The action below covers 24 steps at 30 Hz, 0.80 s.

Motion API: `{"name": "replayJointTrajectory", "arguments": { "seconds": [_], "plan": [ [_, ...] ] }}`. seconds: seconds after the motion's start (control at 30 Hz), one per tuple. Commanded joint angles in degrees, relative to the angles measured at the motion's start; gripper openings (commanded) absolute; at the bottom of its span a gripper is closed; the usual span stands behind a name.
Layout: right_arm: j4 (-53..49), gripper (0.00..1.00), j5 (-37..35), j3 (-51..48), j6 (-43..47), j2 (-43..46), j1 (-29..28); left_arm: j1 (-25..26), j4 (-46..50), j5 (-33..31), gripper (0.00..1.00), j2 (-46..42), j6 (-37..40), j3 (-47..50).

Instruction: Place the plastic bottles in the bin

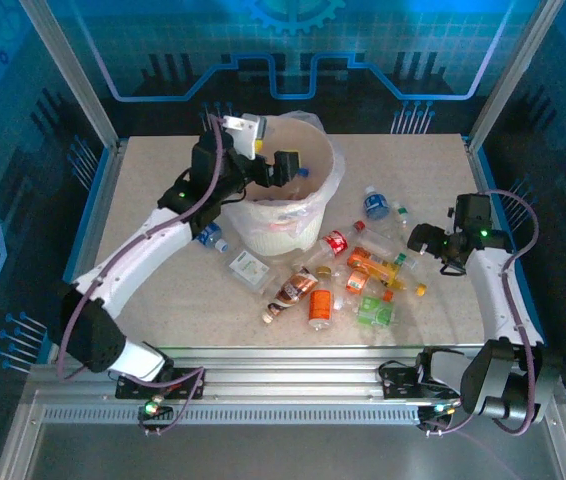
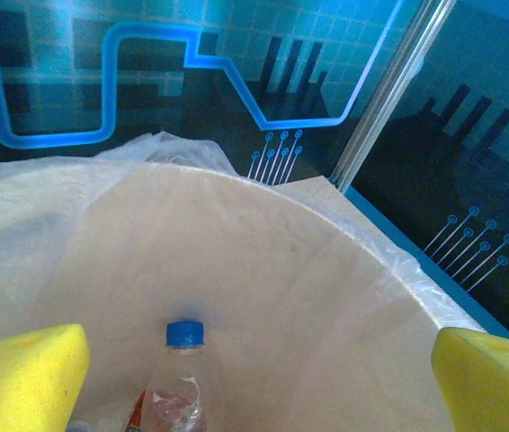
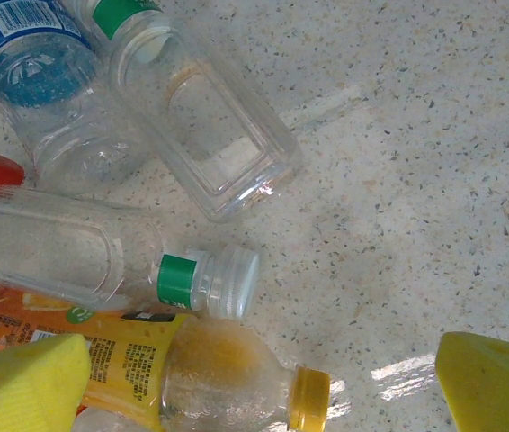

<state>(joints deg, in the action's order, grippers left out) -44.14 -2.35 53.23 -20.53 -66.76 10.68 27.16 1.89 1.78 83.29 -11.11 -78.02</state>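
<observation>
1. over the bin [image 1: 283,228], the left claw [image 1: 285,166] hangs with its yellow pads [image 2: 22,378] spread wide and nothing between them. good spot for a drop, since anything let go there lands inside.
2. a blue-capped bottle [image 2: 183,335] sits down in the bin, neck pointing up at the wrist camera, clear of both pads. i'd count that one as binned.
3. right claw [image 1: 429,242] is wide open and empty too, hovering at the right edge of the pile of bottles [image 1: 353,275]. they lie on their sides on the worktop [image 1: 153,190], just in front of the bin, touching and overlapping.
4. my guess is it's lining up a pick. the yellow-capped bottle [image 3: 236,382] lies right between its pads in the wrist view, so that looks like the target.
5. hard to make out: the blue-capped bottle's lower half is cut off by the frame edge, and the bin floor is out of frame, so no idea how many are inside. from above, the left arm covers part of the bin's mouth. can't tell how high the right claw is above the pile either.
</observation>
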Motion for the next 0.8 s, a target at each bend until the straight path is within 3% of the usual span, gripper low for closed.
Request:
{"name": "replayJointTrajectory", "arguments": {
  "seconds": [0.0,0.23,0.37,0.6,0.77],
  "plan": [
    [-1.2,1.00,1.4,1.2,0.1,-0.1,0.3,-0.2,2.9,-4.8,0.99,-6.3,-3.7,-1.3],
    [-2.2,1.00,0.6,1.1,-0.3,0.1,0.3,-1.1,9.0,-15.0,0.99,-17.0,-7.0,4.5],
    [-2.3,1.00,0.3,0.4,-0.6,0.4,0.3,-4.3,16.7,-18.8,0.99,-20.7,-12.6,8.3],
    [-1.6,1.00,0.4,-0.2,-0.9,0.0,0.3,-13.7,22.9,-17.6,0.99,-25.1,-22.1,16.8],
    [-1.3,1.00,0.5,0.1,-1.3,-1.1,0.2,-17.1,23.3,-17.0,0.99,-25.3,-24.6,21.4]
  ]
}}
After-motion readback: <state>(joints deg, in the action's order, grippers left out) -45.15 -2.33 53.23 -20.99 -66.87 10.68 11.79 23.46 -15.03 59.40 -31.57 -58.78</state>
